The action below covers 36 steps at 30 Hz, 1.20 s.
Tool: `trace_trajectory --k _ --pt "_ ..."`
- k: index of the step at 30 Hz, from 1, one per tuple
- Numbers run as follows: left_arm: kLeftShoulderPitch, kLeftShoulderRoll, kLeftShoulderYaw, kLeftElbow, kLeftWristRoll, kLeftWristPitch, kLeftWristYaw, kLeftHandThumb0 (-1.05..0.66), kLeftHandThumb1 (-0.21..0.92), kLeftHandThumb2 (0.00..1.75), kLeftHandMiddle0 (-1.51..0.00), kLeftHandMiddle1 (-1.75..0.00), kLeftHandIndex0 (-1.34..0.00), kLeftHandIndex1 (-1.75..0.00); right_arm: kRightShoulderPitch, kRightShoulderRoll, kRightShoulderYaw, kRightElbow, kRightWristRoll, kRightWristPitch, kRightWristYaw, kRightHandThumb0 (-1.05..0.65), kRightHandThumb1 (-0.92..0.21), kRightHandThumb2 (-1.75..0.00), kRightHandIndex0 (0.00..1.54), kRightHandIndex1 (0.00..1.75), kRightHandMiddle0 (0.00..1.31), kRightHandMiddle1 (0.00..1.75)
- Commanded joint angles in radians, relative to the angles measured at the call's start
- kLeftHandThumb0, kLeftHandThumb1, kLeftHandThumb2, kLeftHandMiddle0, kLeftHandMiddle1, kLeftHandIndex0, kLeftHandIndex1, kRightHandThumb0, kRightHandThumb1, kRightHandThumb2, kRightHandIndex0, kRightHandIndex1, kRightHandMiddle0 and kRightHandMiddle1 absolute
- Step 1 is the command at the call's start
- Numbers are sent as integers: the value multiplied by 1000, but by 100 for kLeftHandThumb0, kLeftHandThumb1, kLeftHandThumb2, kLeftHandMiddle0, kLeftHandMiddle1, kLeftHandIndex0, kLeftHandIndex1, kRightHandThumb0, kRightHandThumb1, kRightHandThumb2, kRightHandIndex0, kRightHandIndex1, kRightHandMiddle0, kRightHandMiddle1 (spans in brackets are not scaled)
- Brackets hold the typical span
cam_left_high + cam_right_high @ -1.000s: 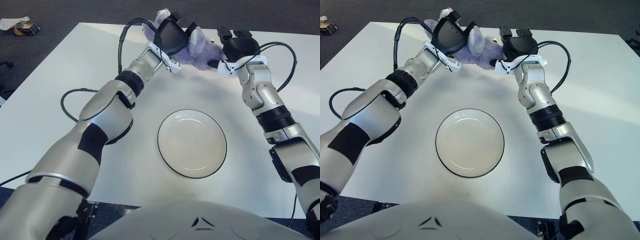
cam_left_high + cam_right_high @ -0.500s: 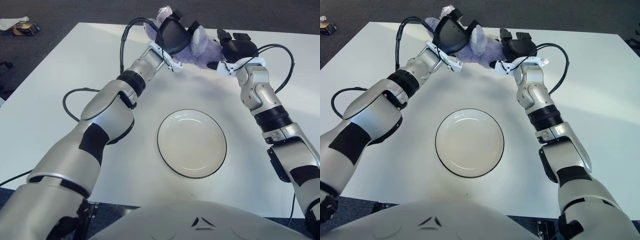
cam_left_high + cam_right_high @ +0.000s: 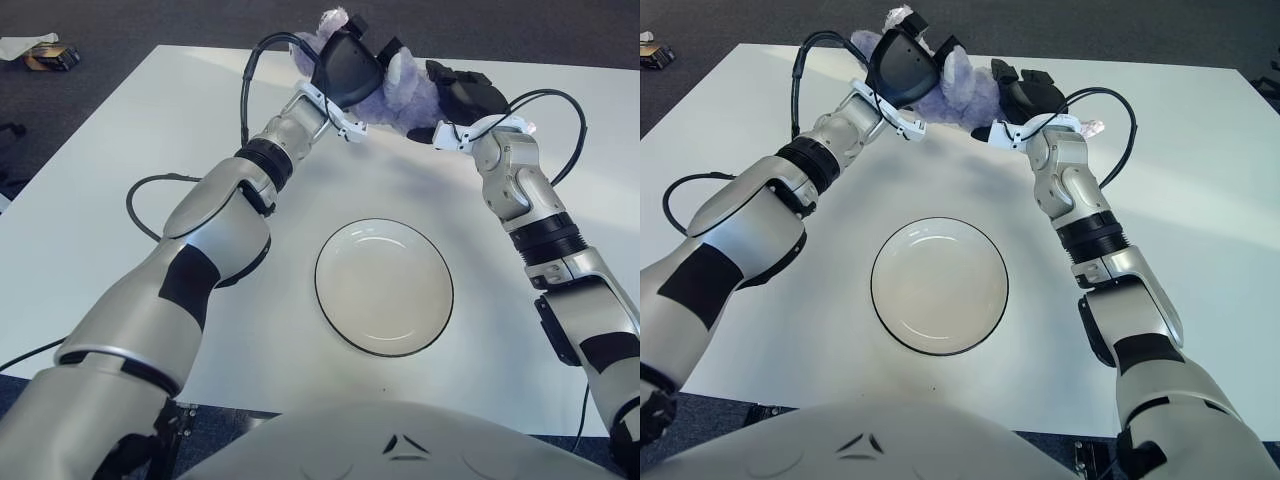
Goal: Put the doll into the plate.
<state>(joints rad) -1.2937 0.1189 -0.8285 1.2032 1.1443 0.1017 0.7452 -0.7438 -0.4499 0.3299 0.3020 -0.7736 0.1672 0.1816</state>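
Left hand clasping purple plush doll (image 3: pixel 410 95), open right hand against its other side, raised beyond white plate (image 3: pixel 384 287) on tabletop (image 3: pixel 120 180), likely soon sharing soft bulk for carrying.

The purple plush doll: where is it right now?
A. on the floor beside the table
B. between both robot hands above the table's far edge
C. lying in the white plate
B: the purple plush doll sits between the left robot hand and right robot hand, while the round white plate with a dark rim holds nothing.
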Motion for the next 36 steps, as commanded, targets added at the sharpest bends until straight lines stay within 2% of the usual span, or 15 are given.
trace_trajectory --k 1,22,28,36 --pt "-44 -18 13 -6 -17 31 6 -51 24 141 -133 -175 -68 -175 7 5 -2 16 24 -34 -9 -105 -92 -49 0 9 0 0" --pt "-45 -28 19 -12 -25 31 11 -49 29 134 -131 -175 -63 -175 -10 6 4 72 32 -73 -44 -105 -92 -49 3 8 0 0" --pt "-45 -30 25 -17 -34 24 9 -49 30 133 -130 -175 -62 -175 -29 4 31 93 -8 -38 -27 -105 -92 -53 6 9 0 0" --pt "-24 -21 53 -72 -72 -7 -22 -49 30 133 -130 -175 -62 -175 -64 25 45 186 -22 8 -63 -105 -92 -54 6 8 2 1"
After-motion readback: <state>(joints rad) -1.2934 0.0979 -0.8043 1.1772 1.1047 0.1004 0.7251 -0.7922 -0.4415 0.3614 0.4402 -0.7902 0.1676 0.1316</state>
